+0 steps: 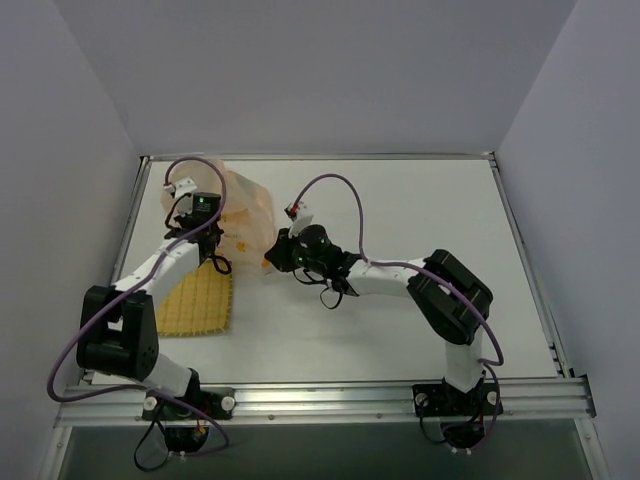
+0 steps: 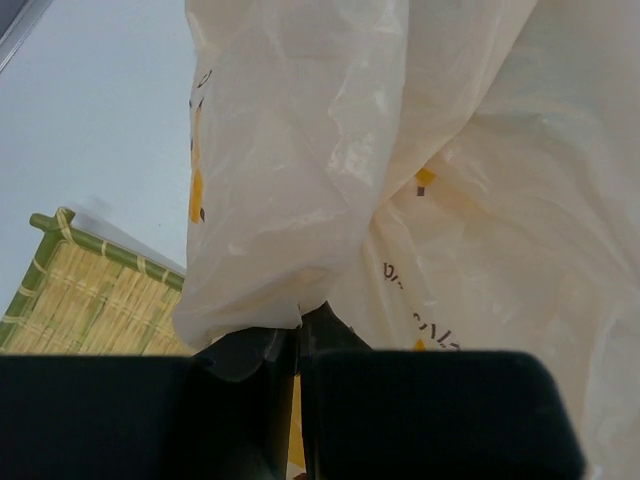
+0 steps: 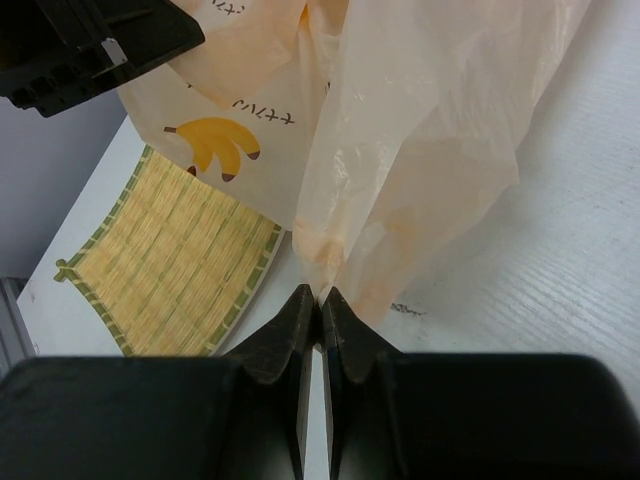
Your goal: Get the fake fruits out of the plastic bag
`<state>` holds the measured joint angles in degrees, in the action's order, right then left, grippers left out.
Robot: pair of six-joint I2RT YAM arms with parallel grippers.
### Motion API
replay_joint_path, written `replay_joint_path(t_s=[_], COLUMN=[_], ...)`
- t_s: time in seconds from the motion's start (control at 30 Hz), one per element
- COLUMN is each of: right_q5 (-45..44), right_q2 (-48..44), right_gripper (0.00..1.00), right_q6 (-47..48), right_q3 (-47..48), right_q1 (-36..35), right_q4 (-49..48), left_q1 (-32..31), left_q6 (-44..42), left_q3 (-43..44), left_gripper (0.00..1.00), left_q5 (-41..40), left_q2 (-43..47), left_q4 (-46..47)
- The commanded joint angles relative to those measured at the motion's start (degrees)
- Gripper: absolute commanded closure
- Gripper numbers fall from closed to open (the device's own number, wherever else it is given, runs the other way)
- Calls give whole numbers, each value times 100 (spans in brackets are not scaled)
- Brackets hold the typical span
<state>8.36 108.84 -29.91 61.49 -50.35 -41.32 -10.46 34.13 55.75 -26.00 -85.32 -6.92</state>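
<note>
The plastic bag (image 1: 246, 212) is a crinkly pale peach bag at the back left of the table, held up between both arms. My left gripper (image 1: 205, 232) is shut on a fold of the bag (image 2: 300, 180) at its left side. My right gripper (image 1: 272, 258) is shut on a thin edge of the bag (image 3: 420, 130) at its lower right. A banana print (image 3: 215, 140) shows on the bag. No fake fruits show in any view; they are hidden or out of view.
A yellow woven mat (image 1: 197, 300) lies flat at the front left, under the left arm; it also shows in the left wrist view (image 2: 80, 300) and in the right wrist view (image 3: 170, 255). The white table (image 1: 420, 220) has raised rails along its edges.
</note>
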Motion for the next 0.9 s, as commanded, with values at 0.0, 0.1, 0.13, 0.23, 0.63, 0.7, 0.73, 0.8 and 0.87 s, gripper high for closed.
replay_joint_path(t_s=[0.0,0.1,0.13,0.23,0.63,0.7,0.73,0.8,0.87], right_q5=[-89,-80,-63,-97,-809,-818,-818,-914,-1003], right_q2=[-346,-293,-284,-266,-873,-890,-873,-803,-733], right_gripper=[96,96,96,96,97,97,96,96,96], right_q6=[143,144,109,117,293,336,363,442,486], right_q3=[-15,-67,-76,-94,-761,-779,-762,-648,-473], right_q1=[-19,-54,-72,-212,-441,-441,-441,-441,-415], right_q4=[36,10,-7,10,335,396,423,458,467], left_q1=[61,411,544,1001,2364,2443,2435,2391,2391], left_q6=[216,637,943,1410,3257,3032,2855,2286,1793], left_q3=[174,77,-10,-142,-1382,-1287,-1190,-883,-593], left_gripper=[98,98,98,98,98,84,76,51,41], left_q5=[288,839,1042,1755,4040,4558,4647,4884,5008], left_q2=[576,1103,1227,1623,2283,2178,2195,2353,2606], left_q4=[244,235,243,375,2088,2195,2073,1662,1134])
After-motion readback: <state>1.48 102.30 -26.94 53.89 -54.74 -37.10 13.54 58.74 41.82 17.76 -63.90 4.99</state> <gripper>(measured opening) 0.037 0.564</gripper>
